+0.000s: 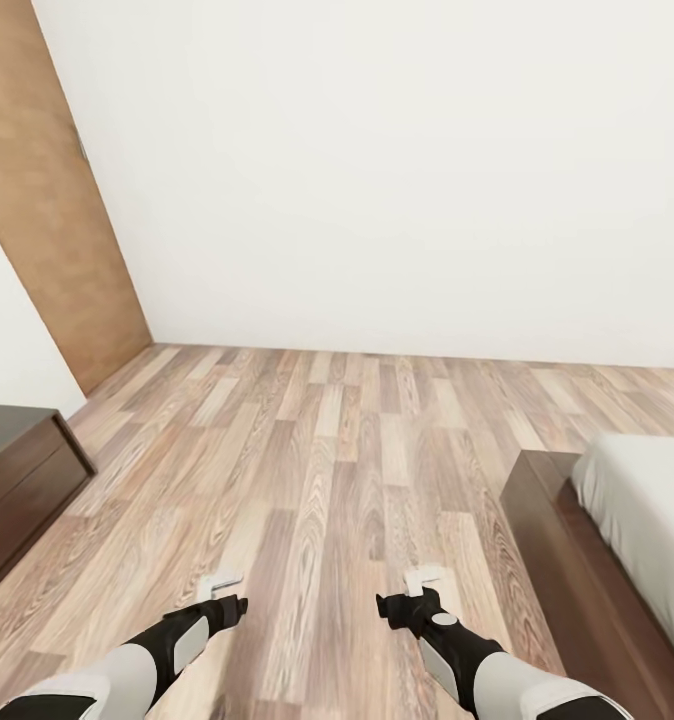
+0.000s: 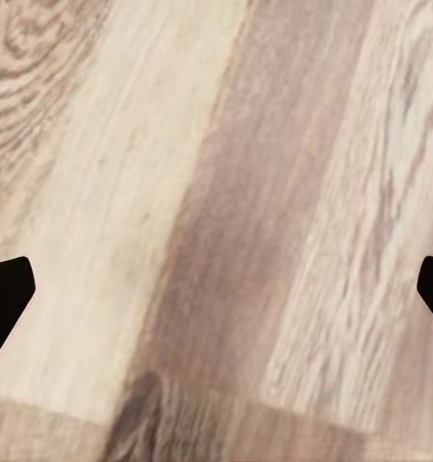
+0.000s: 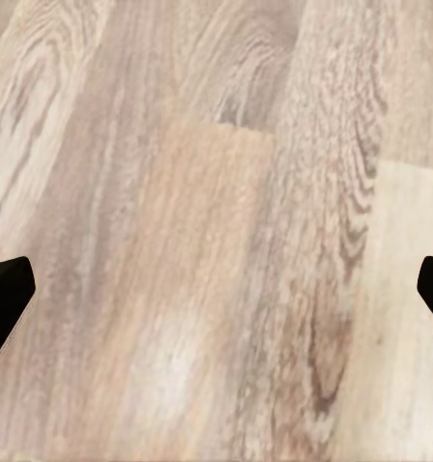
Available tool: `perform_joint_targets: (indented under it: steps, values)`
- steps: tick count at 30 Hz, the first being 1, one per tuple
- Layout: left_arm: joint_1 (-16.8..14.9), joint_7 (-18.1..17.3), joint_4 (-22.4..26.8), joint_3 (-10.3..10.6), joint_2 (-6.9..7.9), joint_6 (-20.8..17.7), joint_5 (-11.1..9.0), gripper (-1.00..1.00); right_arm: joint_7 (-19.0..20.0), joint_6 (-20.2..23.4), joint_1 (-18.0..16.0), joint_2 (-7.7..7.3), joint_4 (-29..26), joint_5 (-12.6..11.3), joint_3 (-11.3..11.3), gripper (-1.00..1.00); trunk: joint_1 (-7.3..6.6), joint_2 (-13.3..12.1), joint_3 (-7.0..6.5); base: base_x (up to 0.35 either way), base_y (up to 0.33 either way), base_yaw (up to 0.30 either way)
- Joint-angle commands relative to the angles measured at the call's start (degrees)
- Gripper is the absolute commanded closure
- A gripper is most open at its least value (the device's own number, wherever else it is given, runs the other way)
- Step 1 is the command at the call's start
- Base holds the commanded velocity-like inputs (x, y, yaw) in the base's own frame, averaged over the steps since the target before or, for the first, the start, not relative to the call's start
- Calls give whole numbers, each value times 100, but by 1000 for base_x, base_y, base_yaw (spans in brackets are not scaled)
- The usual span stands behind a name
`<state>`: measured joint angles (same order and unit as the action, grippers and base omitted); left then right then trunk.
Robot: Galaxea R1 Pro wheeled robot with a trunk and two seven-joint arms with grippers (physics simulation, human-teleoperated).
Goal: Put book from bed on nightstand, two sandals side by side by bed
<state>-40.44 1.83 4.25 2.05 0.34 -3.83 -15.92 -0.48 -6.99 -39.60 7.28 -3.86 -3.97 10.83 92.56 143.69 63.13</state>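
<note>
The bed reaches into the head view at the right, with its dark brown frame and a corner of the light-grey mattress. The book and both sandals are out of view. My left gripper and right gripper hang low over the pale wood-plank floor, left of the bed. In the left wrist view the left gripper is open over bare planks, its dark fingertips wide apart. The right gripper is likewise open, with nothing between its fingertips.
A low dark-brown wooden cabinet with drawer fronts stands at the left edge. Behind it a brown wooden door leans along the left wall. A plain white wall closes the room ahead. Open floor lies between cabinet and bed.
</note>
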Motion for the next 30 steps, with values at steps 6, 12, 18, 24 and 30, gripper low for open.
perform_joint_targets:
  steps: [6,12,18,24,30]
  values:
    - [1,19,15,23,1,-36,-42,-100,-2,-21,-4,1,8,-42,42,-100,2,2,5,331,0,0]
    - [2,19,15,23,1,-36,-42,-100,-2,-21,-4,2,8,-42,42,-100,2,2,5,331,0,0]
    - [-1,19,14,23,1,-36,-42,-100,-5,-21,-4,2,8,-42,42,-100,2,2,5,331,0,0]
    - [-1,19,15,23,1,-32,-42,-100,-4,-21,-4,2,8,-42,42,-100,2,2,5,331,0,0]
    - [1,19,10,21,1,-32,-42,-100,2,-21,-4,1,8,-42,42,-100,2,2,5,331,0,-23]
